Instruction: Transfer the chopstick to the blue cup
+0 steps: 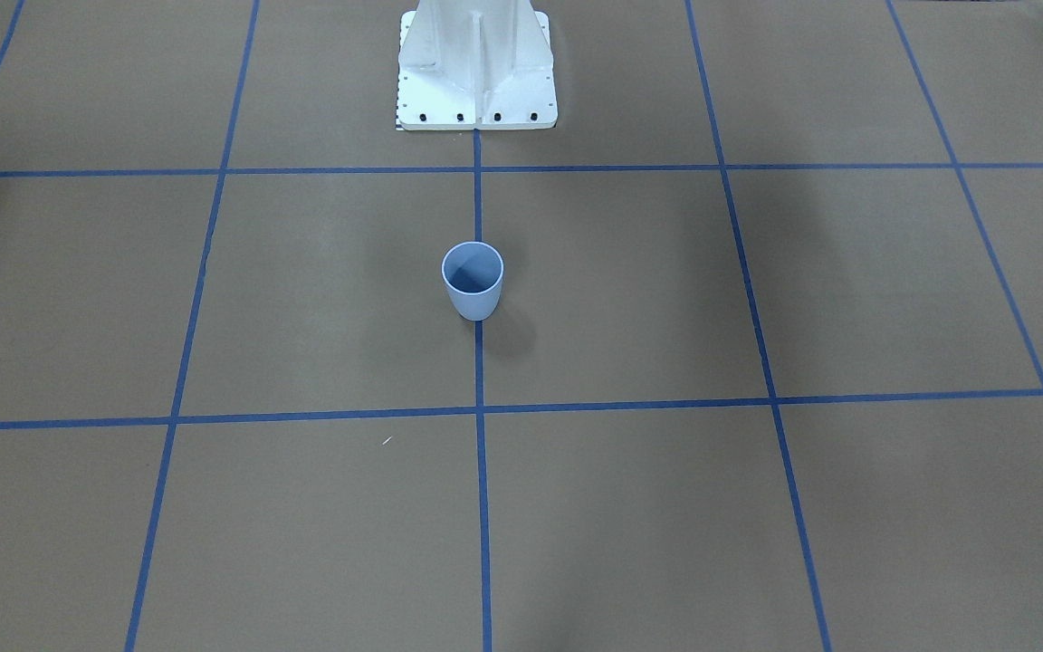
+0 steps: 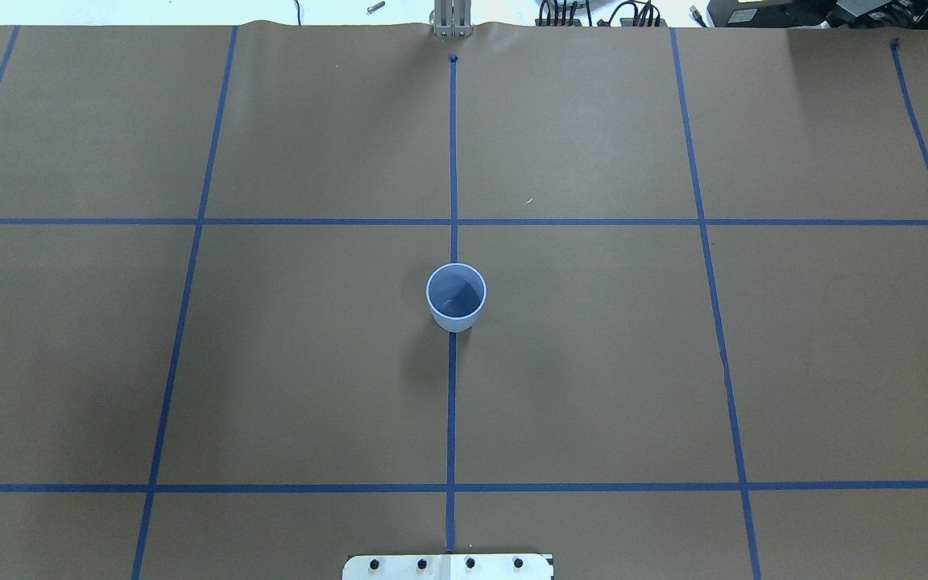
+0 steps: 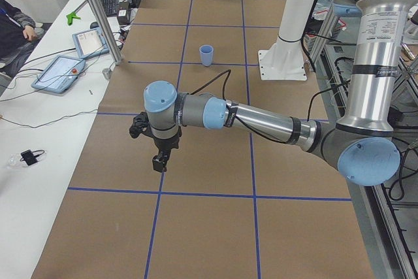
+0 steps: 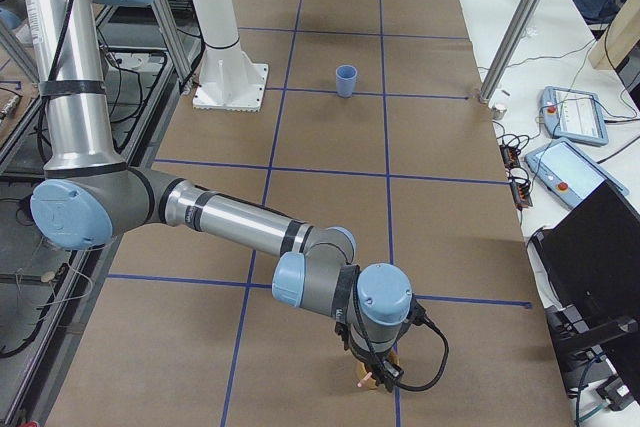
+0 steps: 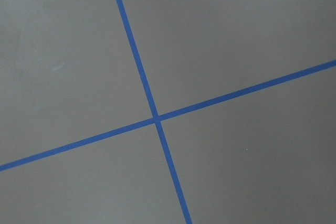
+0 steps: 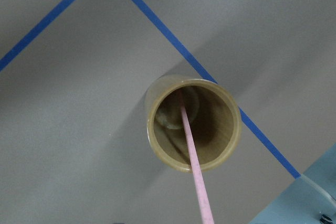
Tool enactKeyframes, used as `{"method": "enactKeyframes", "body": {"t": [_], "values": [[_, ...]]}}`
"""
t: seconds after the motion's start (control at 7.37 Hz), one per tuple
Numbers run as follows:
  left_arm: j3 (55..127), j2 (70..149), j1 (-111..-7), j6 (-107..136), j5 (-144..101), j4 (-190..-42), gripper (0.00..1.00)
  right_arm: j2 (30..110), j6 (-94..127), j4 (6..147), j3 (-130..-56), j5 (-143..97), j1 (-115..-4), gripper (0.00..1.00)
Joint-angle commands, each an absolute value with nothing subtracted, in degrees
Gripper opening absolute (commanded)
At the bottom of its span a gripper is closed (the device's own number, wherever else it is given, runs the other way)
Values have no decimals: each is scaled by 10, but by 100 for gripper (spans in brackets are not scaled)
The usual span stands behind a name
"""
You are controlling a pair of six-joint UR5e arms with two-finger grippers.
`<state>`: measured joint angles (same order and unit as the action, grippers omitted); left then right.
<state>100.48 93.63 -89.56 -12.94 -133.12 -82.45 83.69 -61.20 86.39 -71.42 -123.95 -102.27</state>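
The blue cup stands upright and empty at the table's middle on a blue tape line; it also shows in the overhead view. The pink chopstick leans inside a tan cylindrical holder, directly below the right wrist camera. My right gripper hangs just over that holder at the table's right end, and I cannot tell whether it is open or shut. My left gripper hovers over bare table near the left end, far from the cup, and I cannot tell its state either.
The white robot base stands behind the cup. Blue tape lines grid the brown table. A side bench holds tablets and cables, with metal posts at its edge. A black screen sits near the right end.
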Motion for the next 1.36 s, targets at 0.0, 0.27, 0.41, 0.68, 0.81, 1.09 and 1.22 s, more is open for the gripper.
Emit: {"method": "enactKeyframes", "body": {"t": [0.0,0.27,0.41,0.68,0.81,1.09,1.22], "values": [[1003,933,-896,-129,-1331,-835,99,835,-623,863,-700,-1214,-1020,64],[999,933,-896,-129,-1331,-840,99,834,-623,858,-694,-1190,-1014,53],[998,933,-896,-129,-1331,-840,99,833,-621,856,-693,-1187,-1013,46],[998,933,-896,-130,-1330,-840,99,833,-621,855,-693,-1187,-1005,25],[998,933,-896,-130,-1330,-840,99,833,-621,854,-694,-1187,-1005,8],[1000,923,-896,-130,-1330,-841,99,832,-622,854,-699,-1187,-1005,0],[1002,916,-896,-129,-1331,-851,99,831,-626,853,-701,-1187,-1005,0]]}}
